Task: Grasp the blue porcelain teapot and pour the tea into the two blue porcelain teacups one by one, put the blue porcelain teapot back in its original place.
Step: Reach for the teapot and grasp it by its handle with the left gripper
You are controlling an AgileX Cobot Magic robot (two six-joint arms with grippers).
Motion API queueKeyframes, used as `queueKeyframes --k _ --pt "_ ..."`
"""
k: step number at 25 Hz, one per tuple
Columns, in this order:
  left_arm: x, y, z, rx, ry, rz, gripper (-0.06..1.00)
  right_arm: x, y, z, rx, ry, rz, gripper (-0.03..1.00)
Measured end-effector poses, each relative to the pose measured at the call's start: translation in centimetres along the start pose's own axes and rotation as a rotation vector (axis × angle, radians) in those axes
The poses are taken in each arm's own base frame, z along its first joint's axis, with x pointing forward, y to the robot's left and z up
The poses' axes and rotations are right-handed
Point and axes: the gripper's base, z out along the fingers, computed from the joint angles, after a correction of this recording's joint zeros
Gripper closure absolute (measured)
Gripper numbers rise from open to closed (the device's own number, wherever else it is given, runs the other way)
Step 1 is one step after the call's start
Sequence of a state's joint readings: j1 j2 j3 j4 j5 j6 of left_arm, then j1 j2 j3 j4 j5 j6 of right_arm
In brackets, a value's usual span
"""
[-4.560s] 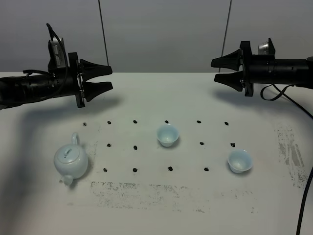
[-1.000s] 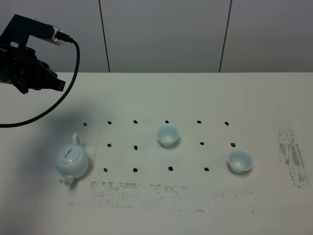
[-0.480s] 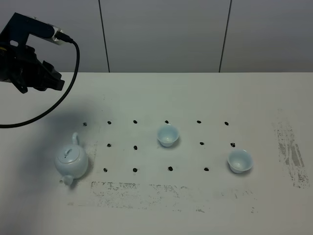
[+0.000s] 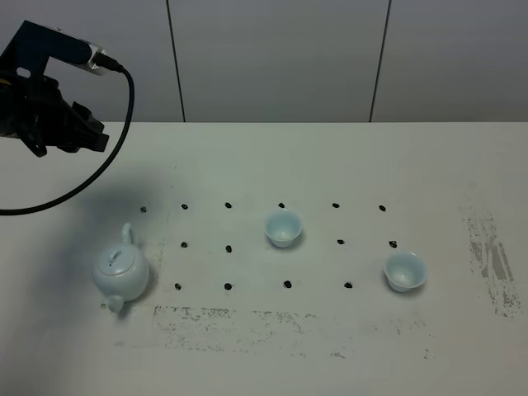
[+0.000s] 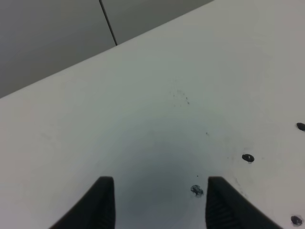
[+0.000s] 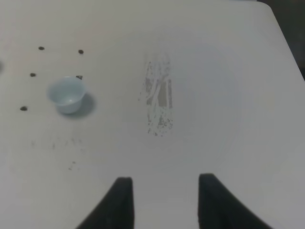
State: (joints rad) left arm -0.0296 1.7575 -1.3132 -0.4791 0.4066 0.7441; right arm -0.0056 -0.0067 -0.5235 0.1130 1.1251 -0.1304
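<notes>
Both sets of jaws hang empty above the table: left jaws wide, right jaws narrower.

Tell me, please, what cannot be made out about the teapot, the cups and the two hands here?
Teapot: whether it holds tea; its lid covers the inside in the high view, and neither wrist view shows it.
Right hand: absent from the high view; the right wrist view's edge cuts off all but its fingertips.
Middle cup: seen only in the high view, too small to judge its contents.
</notes>
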Motion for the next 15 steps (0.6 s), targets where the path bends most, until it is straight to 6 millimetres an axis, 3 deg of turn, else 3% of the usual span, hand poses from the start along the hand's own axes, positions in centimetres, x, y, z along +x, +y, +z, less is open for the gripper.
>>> queueKeyframes --k 15 --pt "-0.1 0.09 0.0 -0.01 -0.011 0.003 0.48 0.01 -0.19 0.0 0.021 0.0 0.027 0.66"
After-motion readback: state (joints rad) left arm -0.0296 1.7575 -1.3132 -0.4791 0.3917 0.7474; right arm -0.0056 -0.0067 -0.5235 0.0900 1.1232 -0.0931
